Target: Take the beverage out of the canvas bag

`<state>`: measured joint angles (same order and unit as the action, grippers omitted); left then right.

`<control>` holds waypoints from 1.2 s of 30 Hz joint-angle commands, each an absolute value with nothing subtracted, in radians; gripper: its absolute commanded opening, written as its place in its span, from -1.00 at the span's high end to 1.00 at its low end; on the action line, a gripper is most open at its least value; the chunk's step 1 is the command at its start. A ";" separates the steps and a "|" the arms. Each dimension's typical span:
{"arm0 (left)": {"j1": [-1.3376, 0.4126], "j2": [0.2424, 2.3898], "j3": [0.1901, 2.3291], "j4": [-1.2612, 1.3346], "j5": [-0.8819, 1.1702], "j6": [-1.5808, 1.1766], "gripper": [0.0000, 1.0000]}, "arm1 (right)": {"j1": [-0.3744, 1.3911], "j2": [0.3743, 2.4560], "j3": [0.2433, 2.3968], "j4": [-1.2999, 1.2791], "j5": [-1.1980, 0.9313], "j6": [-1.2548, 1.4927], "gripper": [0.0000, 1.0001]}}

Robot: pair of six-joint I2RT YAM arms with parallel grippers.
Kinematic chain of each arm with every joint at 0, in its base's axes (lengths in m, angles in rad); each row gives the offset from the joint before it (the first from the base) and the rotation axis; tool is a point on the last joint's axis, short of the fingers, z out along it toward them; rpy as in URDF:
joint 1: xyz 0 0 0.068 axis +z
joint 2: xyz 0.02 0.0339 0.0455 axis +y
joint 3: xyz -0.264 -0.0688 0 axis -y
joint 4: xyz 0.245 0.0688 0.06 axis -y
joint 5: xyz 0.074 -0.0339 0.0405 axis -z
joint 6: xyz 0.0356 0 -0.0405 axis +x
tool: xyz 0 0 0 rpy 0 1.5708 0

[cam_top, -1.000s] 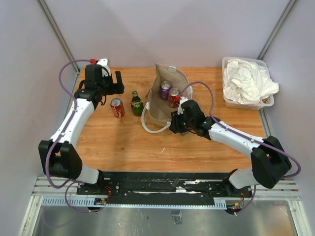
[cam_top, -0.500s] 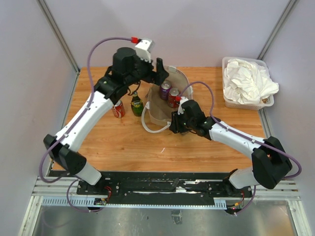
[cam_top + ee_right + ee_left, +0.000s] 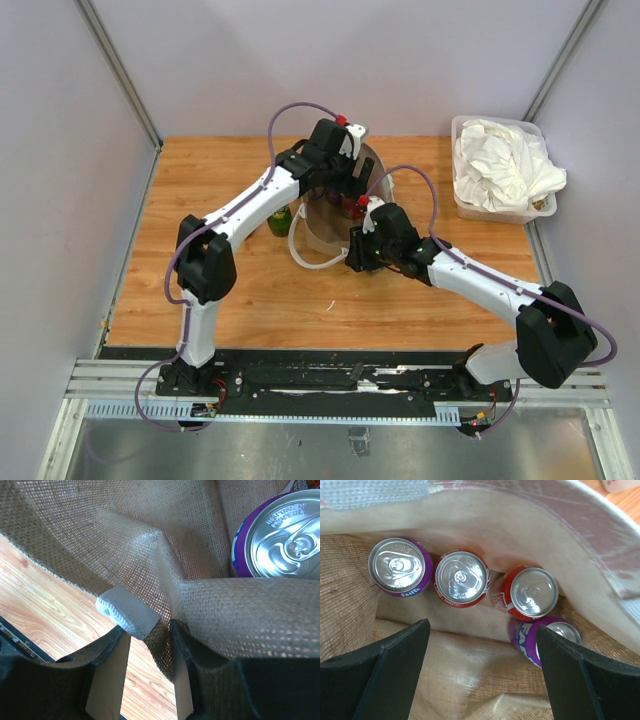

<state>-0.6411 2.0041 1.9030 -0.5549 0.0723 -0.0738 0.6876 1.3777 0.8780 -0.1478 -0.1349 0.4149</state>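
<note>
The tan canvas bag stands open mid-table with a white loop handle at its front. My left gripper hangs over the bag's mouth, open and empty. Below it in the left wrist view stand a purple Fanta can, a red can, another red can and a second purple can beside the right finger. My right gripper is shut on the bag's front rim beside the white handle end. A purple can shows inside.
A green bottle stands on the wooden table just left of the bag, partly behind my left arm. A clear bin of white cloth sits at the back right. Grey walls close in the table.
My left arm has swung from the table's far left, over the red can and green bottle, to above the bag's mouth. The right gripper has kept its hold on the rim.
</note>
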 commanded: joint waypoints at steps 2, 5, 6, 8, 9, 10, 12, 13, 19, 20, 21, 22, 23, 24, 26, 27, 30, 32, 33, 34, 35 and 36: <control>-0.641 2.091 2.033 -0.610 0.032 -0.063 -0.84 | 0.707 1.389 0.878 -0.320 -0.134 0.408 0.23; -0.642 2.142 2.077 -0.630 0.025 -0.085 -0.85 | 0.708 1.399 0.890 -0.331 -0.135 0.407 0.23; -0.642 2.149 2.082 -0.628 0.024 -0.091 -0.85 | 0.707 1.402 0.893 -0.333 -0.135 0.407 0.23; -0.641 2.158 2.082 -0.624 0.021 -0.097 -0.86 | 0.706 1.406 0.898 -0.338 -0.136 0.405 0.23; -0.641 2.163 2.082 -0.623 0.016 -0.098 -0.86 | 0.708 1.408 0.899 -0.341 -0.135 0.406 0.23; -0.641 2.167 2.083 -0.623 0.013 -0.098 -0.86 | 0.708 1.408 0.900 -0.342 -0.135 0.406 0.23; -0.641 2.172 2.081 -0.621 0.004 -0.102 -0.86 | 0.708 1.408 0.899 -0.346 -0.138 0.407 0.23; -0.641 2.171 2.077 -0.614 0.001 -0.105 -0.86 | 0.708 1.409 0.899 -0.347 -0.139 0.408 0.23; -0.641 2.163 2.048 -0.567 -0.023 -0.115 -0.79 | 0.708 1.402 0.898 -0.356 -0.149 0.408 0.22; -0.641 2.164 2.049 -0.565 -0.031 -0.113 -0.76 | 0.708 1.397 0.896 -0.357 -0.153 0.409 0.22; -0.641 2.164 2.049 -0.563 -0.041 -0.110 -0.74 | 0.707 1.393 0.892 -0.357 -0.157 0.410 0.22; -0.642 2.164 2.047 -0.561 -0.050 -0.107 -0.72 | 0.708 1.388 0.890 -0.357 -0.161 0.410 0.22; -0.641 2.164 2.048 -0.558 -0.059 -0.103 -0.71 | 0.708 1.383 0.888 -0.360 -0.164 0.411 0.22; -0.642 2.164 2.047 -0.556 -0.068 -0.098 -0.69 | 0.707 1.381 0.888 -0.364 -0.165 0.410 0.22; -0.643 2.164 2.047 -0.552 -0.088 -0.087 -0.64 | 0.708 1.378 0.894 -0.373 -0.167 0.408 0.22; -0.643 2.164 2.047 -0.551 -0.100 -0.081 -0.60 | 0.707 1.378 0.897 -0.381 -0.165 0.408 0.22; -0.644 2.166 2.047 -0.553 -0.113 -0.061 -0.51 | 0.709 1.375 0.910 -0.394 -0.155 0.409 0.21; -0.644 2.167 2.047 -0.554 -0.121 -0.052 -0.49 | 0.707 1.372 0.914 -0.397 -0.151 0.411 0.21; -0.644 2.167 2.048 -0.555 -0.125 -0.050 -0.48 | 0.708 1.371 0.916 -0.397 -0.150 0.414 0.21; -0.644 2.170 2.049 -0.554 -0.124 -0.047 -0.49 | 0.708 1.371 0.916 -0.397 -0.151 0.416 0.21; -0.644 2.172 2.050 -0.554 -0.119 -0.045 -0.48 | 0.708 1.373 0.916 -0.398 -0.153 0.419 0.21; -0.644 2.173 2.052 -0.554 -0.111 -0.044 -0.49 | 0.709 1.374 0.917 -0.398 -0.155 0.421 0.21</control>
